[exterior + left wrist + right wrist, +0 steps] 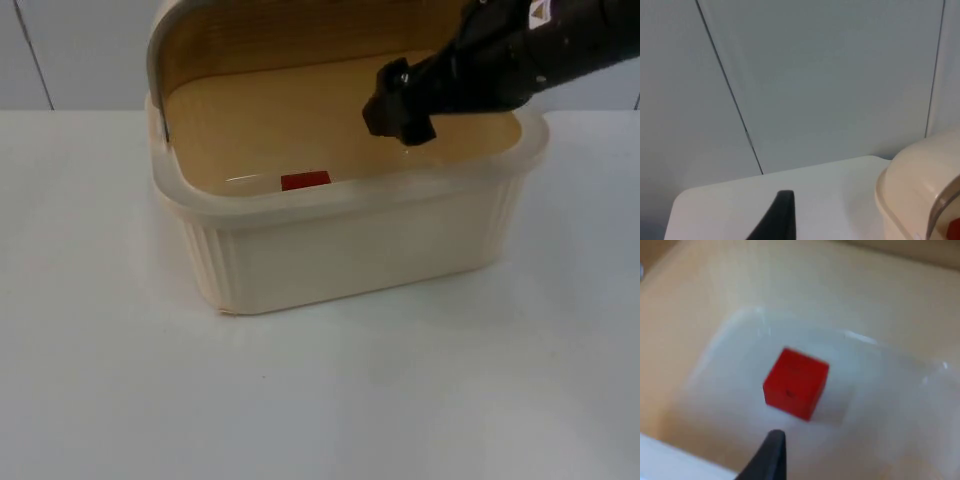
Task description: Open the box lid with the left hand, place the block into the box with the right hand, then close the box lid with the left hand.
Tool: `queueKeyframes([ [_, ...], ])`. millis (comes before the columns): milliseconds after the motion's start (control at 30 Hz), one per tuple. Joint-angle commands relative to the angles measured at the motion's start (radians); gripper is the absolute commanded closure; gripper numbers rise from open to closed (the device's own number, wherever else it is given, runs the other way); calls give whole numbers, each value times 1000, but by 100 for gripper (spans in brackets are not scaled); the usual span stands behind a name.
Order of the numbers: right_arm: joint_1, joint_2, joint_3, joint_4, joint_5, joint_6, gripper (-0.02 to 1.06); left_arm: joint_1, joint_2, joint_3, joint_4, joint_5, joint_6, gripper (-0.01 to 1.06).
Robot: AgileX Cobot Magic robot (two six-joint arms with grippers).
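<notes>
Top view: red block [305,181] lies inside the open box [340,250].

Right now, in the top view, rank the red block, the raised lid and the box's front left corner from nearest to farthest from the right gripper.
From the right gripper, over the open box:
1. Raised lid, standing along the box's back.
2. Red block, on the box floor, toward the front wall.
3. Front left corner, nearest the camera, farthest.

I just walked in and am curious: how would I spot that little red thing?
Find the big cream box on the white table, its lid raised. On its floor lies the red block, under the right gripper. It is the only red piece.
</notes>
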Motion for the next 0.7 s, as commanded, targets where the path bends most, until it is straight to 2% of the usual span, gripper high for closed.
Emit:
queueKeyframes([
  [0, 2, -46, -4, -3, 58, 5, 0, -5, -5, -3, 0, -3, -2, 0],
  [667, 2, -506, -4, 20, 74, 0, 0, -5, -5, -3, -4, -3, -2, 0],
])
